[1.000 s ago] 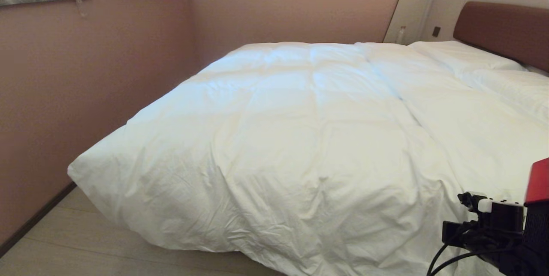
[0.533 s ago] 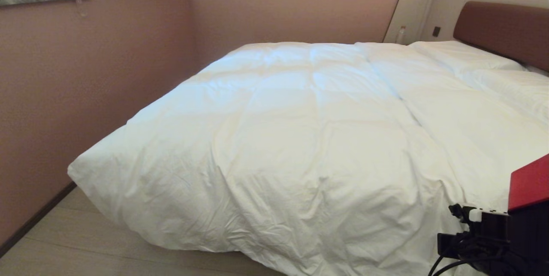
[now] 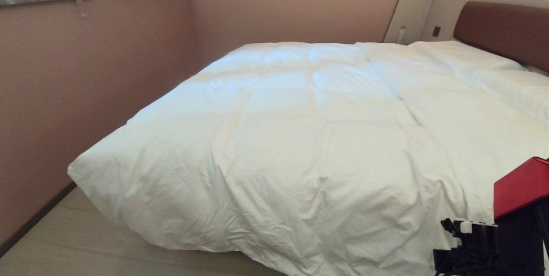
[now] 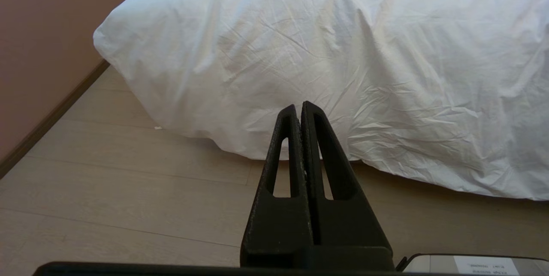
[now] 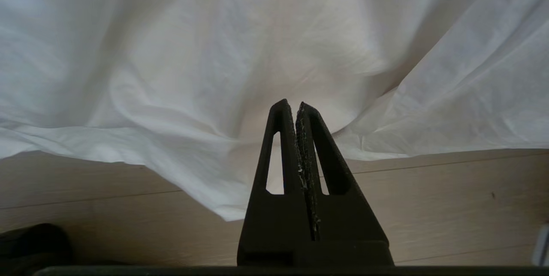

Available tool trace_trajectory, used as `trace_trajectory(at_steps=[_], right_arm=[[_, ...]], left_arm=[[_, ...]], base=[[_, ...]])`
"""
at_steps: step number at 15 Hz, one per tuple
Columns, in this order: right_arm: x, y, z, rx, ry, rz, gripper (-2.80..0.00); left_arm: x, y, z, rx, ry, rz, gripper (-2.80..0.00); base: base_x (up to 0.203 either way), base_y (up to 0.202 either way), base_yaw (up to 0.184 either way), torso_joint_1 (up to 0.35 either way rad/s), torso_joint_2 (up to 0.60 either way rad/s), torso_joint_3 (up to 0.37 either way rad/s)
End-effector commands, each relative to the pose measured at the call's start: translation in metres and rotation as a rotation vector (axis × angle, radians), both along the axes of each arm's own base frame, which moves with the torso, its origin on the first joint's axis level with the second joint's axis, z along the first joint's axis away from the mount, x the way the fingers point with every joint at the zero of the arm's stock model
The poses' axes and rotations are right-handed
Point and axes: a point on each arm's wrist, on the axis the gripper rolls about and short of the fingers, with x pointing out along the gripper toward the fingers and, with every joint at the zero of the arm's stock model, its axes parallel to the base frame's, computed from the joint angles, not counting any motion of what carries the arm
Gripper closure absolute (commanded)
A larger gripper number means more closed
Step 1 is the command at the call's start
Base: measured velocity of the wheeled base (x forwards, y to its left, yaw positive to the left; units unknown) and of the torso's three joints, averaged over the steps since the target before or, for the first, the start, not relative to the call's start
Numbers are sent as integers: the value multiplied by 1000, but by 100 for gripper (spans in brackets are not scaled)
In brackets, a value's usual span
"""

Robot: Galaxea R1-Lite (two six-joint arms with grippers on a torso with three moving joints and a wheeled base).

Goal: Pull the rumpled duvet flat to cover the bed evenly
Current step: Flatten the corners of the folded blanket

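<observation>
**Duvet, white, spread over bed; both grippers closed and empty**

Duvet (image 3: 300, 139) lies across the bed (image 3: 502, 27), reaching from near the two pillows (image 3: 463, 55) by the brown headboard down over the foot, where its hem hangs to the pale wood floor (image 4: 128, 199). Right gripper (image 5: 297, 109): low at the foot of the bed, tips pressed together, gripping nothing, pointing at the hanging hem just ahead of it; whether it touches the cloth cannot be told. Left gripper (image 4: 299, 111): fingers together, empty, held above the floor, short of the near corner. Surface: puffy, faint large quilted squares, broadly flat on top, fine creases gathered toward the foot edge and corner.
</observation>
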Motion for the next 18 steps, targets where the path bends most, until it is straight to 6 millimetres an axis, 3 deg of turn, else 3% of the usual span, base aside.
trace_trajectory(at_steps=[1, 6, 12, 18], right_arm=[[0, 0, -3, -24, 10, -1, 0], [-6, 1, -3, -39, 59, 8, 0], [-35, 14, -3, -67, 188, 20, 0], [-35, 15, 1, -39, 151, -5, 0]], left_arm=[[0, 0, 0, 1, 1, 2, 0], [0, 0, 0, 0, 1, 2, 0], [0, 0, 0, 1, 1, 1, 0], [0, 0, 0, 0, 1, 2, 0]], base=[[0, 0, 0, 0, 0, 0], [0, 0, 0, 0, 0, 0], [0, 0, 0, 0, 0, 0], [0, 0, 0, 0, 0, 0]])
